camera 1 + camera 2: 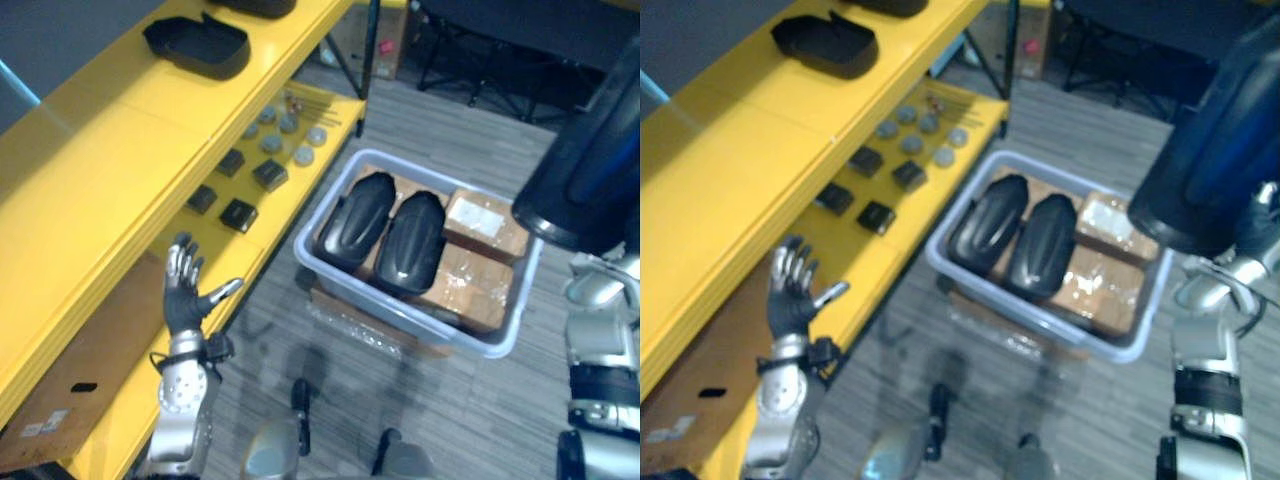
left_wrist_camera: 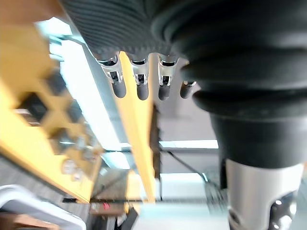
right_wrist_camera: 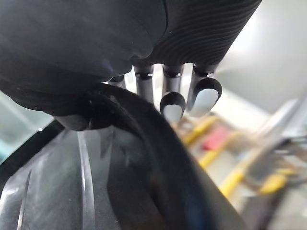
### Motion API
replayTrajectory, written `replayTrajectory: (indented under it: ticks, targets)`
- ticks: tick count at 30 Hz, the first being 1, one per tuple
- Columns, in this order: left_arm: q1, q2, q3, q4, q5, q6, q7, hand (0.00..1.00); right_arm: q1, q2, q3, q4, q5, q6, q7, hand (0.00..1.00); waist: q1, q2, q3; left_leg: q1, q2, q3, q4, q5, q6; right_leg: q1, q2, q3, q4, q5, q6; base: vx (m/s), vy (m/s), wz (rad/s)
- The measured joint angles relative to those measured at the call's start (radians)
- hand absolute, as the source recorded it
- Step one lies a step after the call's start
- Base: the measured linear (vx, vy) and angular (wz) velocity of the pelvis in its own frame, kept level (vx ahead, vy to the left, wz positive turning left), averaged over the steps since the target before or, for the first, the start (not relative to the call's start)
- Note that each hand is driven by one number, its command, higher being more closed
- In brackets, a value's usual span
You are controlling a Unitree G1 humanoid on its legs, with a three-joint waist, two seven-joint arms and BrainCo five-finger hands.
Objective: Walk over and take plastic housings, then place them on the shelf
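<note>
Two glossy black oval plastic housings (image 1: pixel 355 220) (image 1: pixel 410 242) lie in one pale grey plastic bin (image 1: pixel 420 325) at mid-frame; two brown taped cardboard boxes (image 1: pixel 485 225) (image 1: pixel 460 285) sit beside them; a third housing (image 1: pixel 585 150) looms at the right edge; a fourth housing (image 1: pixel 195 45) rests upper left; four small black square blocks (image 1: pixel 238 214) and six grey round discs (image 1: pixel 272 143) dot the yellow lower shelf board (image 1: pixel 215 250), left of centre.

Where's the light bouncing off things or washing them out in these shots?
Left eye view: pale sheen along the two black housings in the grey bin, and glints on the wrapped cardboard boxes beside them. Left wrist view: a white band of light past the left hand washes out what lies there. Right wrist view: thin bright streaks on the glossy held housing in the right hand.
</note>
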Motion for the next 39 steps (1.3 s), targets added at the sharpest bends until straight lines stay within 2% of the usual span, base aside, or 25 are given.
replayTrajectory:
  ticks: [2,5,8,11,14,20,27,32,39]
  targets:
    - [-0.044,0.027,-0.034,-0.011,-0.001,0.013,-0.039,0.0,0.0,0.003,0.046,-0.027,-0.037,-0.037,0.0,1.0,0.001,-0.001,-0.011,0.028,0.006,0.02,-0.028,-0.005,-0.002,0.008,0.004,0.018,-0.01,0.006,-0.001,-0.04,0.013,-0.26]
    - [-0.126,0.042,-0.1,-0.006,-0.019,0.058,-0.11,0.0,0.001,0.034,0.101,-0.047,-0.086,-0.104,0.002,1.0,-0.001,-0.005,-0.029,0.061,0.004,0.04,-0.063,-0.006,0.001,0.013,0.003,0.047,-0.021,0.013,-0.002,-0.06,0.036,-0.3]
    - [-0.199,0.046,-0.155,0.044,-0.145,0.114,-0.184,0.0,0.002,0.077,0.177,-0.059,-0.143,-0.161,0.003,1.0,-0.022,-0.009,-0.068,0.091,0.0,0.056,-0.124,0.02,0.001,0.008,-0.001,0.063,-0.029,0.012,-0.003,-0.07,0.032,-0.18]
    - [-0.242,0.039,-0.196,0.133,-0.256,0.169,-0.214,0.0,0.003,0.108,0.246,-0.059,-0.186,-0.208,0.012,1.0,-0.03,-0.004,-0.079,0.134,0.005,0.078,-0.181,0.058,-0.001,0.011,0.006,0.085,-0.036,0.013,-0.006,-0.04,-0.003,-0.2]
    - [-0.266,0.009,-0.24,0.205,-0.367,0.205,-0.249,0.0,0.003,0.13,0.281,-0.055,-0.234,-0.236,0.021,1.0,-0.036,-0.004,-0.087,0.152,0.008,0.082,-0.215,0.08,-0.002,0.012,0.013,0.099,-0.04,0.018,-0.01,-0.03,0.001,-0.07]
    - [-0.281,0.0,-0.312,0.273,-0.494,0.278,-0.281,0.0,0.002,0.159,0.351,-0.045,-0.281,-0.254,0.026,1.0,-0.036,-0.013,-0.103,0.152,0.015,0.09,-0.215,0.086,-0.007,0.014,0.022,0.106,-0.058,0.031,-0.012,0.0,0.001,-0.05]
    - [-0.282,-0.023,-0.348,0.313,-0.523,0.282,-0.296,0.0,0.002,0.17,0.437,0.017,-0.324,-0.259,0.094,1.0,-0.035,-0.014,-0.122,0.153,0.016,0.081,-0.216,0.096,-0.008,0.017,0.025,0.105,-0.057,0.034,-0.014,-0.01,0.002,0.01]
    - [-0.282,-0.022,-0.349,0.314,-0.524,0.281,-0.3,0.0,0.002,0.173,0.487,0.068,-0.338,-0.241,0.129,1.0,-0.032,-0.012,-0.126,0.152,0.021,0.077,-0.222,0.105,-0.006,0.017,0.03,0.105,-0.06,0.039,-0.018,-0.05,0.014,0.01]
    - [-0.281,-0.022,-0.373,0.313,-0.551,0.281,-0.306,0.0,0.011,0.18,0.539,0.108,-0.338,-0.234,0.131,1.0,-0.027,-0.012,-0.126,0.151,0.027,0.074,-0.222,0.11,-0.006,0.016,0.035,0.105,-0.063,0.041,-0.025,-0.04,0.019,0.01]
